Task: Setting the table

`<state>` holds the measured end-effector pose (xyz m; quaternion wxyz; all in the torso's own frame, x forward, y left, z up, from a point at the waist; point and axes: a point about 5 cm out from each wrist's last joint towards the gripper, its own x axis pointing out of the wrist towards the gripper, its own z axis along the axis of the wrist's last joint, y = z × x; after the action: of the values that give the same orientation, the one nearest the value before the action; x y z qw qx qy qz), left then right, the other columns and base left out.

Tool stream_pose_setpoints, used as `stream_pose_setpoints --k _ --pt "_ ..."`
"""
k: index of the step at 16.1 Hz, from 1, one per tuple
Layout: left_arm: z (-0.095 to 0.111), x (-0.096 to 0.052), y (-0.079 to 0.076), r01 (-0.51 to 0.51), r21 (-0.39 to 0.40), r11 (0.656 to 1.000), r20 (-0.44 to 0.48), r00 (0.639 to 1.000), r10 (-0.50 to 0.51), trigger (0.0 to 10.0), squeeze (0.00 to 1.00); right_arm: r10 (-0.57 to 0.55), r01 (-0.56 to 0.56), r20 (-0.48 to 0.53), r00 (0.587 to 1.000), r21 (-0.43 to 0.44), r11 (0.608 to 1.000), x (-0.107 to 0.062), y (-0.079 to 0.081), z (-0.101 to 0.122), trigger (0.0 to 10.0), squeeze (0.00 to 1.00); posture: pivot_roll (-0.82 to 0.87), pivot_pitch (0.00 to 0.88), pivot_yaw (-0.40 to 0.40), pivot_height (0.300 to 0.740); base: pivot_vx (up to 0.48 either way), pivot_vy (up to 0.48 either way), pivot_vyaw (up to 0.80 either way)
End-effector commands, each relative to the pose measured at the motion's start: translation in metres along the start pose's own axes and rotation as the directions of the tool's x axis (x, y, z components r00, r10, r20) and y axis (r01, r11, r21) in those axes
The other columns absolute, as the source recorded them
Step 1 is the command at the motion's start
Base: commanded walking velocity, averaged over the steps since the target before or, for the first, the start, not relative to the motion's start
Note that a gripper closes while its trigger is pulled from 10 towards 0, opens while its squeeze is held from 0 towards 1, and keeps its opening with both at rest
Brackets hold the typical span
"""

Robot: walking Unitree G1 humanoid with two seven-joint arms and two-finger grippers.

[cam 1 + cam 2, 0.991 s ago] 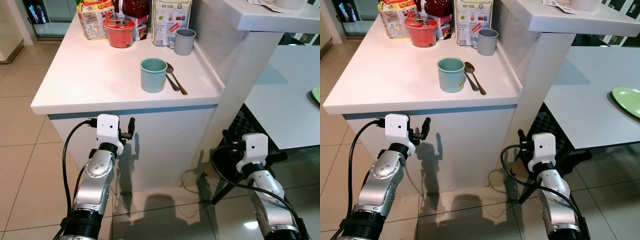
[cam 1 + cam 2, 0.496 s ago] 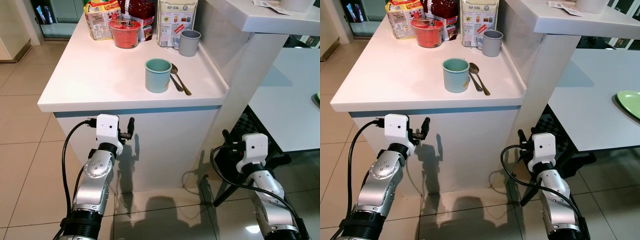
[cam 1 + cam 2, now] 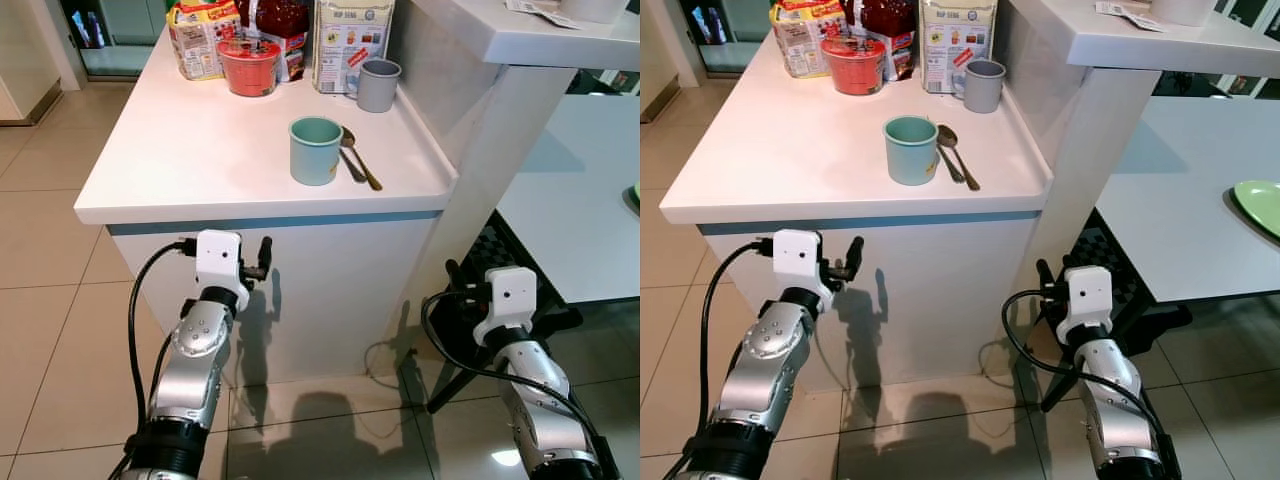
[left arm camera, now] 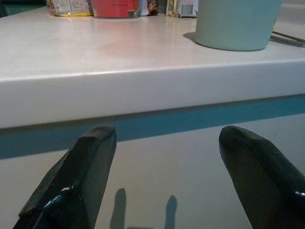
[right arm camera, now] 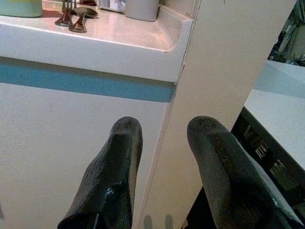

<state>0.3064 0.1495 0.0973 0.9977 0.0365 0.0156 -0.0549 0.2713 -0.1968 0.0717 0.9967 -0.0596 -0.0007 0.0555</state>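
A teal cup point(image 3: 315, 150) stands upright near the front of the white counter point(image 3: 190, 160). Two metal spoons point(image 3: 357, 163) lie just to its right. Further back stands a grey mug point(image 3: 378, 85). On the dining table point(image 3: 1170, 210) to the right lies a green plate point(image 3: 1257, 202). My left gripper point(image 3: 260, 260) is held below the counter's front edge, open and empty; in the left wrist view the gripper point(image 4: 164, 138) faces the counter's blue stripe, with the teal cup point(image 4: 236, 24) above. My right gripper point(image 3: 455, 285) is low beside the counter's white end panel point(image 5: 228, 71), open with nothing between its fingers point(image 5: 119, 167).
A red bowl point(image 3: 249, 65) and several food packets point(image 3: 345, 40) crowd the counter's back. A raised white ledge point(image 3: 530, 35) stands over the counter's right end. Beige tiled floor point(image 3: 50, 330) stretches to the left. A black chair point(image 3: 1095, 250) sits under the dining table.
The camera view shifted slightly over the first half second, then steadied. Both arms hold almost the same low pose; the left arm edged a little to the right.
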Motion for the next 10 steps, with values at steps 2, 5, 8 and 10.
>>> stream_pose_setpoints --k 2,5,8,10 --pt "0.0038 0.0049 -0.0070 0.013 0.006 1.000 0.010 1.000 -0.013 10.0 0.00 -0.011 0.011 0.002 1.000 -0.016 1.000 0.0015 -0.0074 0.0026 10.0 0.00 -0.01 0.000 -0.048 0.740 0.000 0.000 0.00" --pt "0.0036 0.0056 -0.0086 0.012 0.006 1.000 0.009 1.000 -0.012 10.0 0.00 -0.012 0.012 0.002 1.000 -0.021 1.000 0.0016 -0.0094 0.0034 10.0 0.00 -0.01 0.000 -0.047 0.740 0.000 0.000 0.00" --pt "0.0027 0.0068 -0.0116 0.024 -0.004 1.000 0.006 1.000 -0.024 10.0 0.00 -0.014 0.015 0.003 1.000 -0.022 1.000 0.0031 -0.0094 0.0045 10.0 0.00 -0.02 0.000 -0.050 0.740 0.000 0.000 0.00" --pt "0.0032 0.0077 -0.0140 0.022 -0.019 1.000 0.006 1.000 -0.022 10.0 0.00 -0.016 0.016 0.001 1.000 -0.021 1.000 0.0027 -0.0092 0.0041 10.0 0.00 -0.02 0.000 -0.048 0.740 0.000 0.000 0.00"
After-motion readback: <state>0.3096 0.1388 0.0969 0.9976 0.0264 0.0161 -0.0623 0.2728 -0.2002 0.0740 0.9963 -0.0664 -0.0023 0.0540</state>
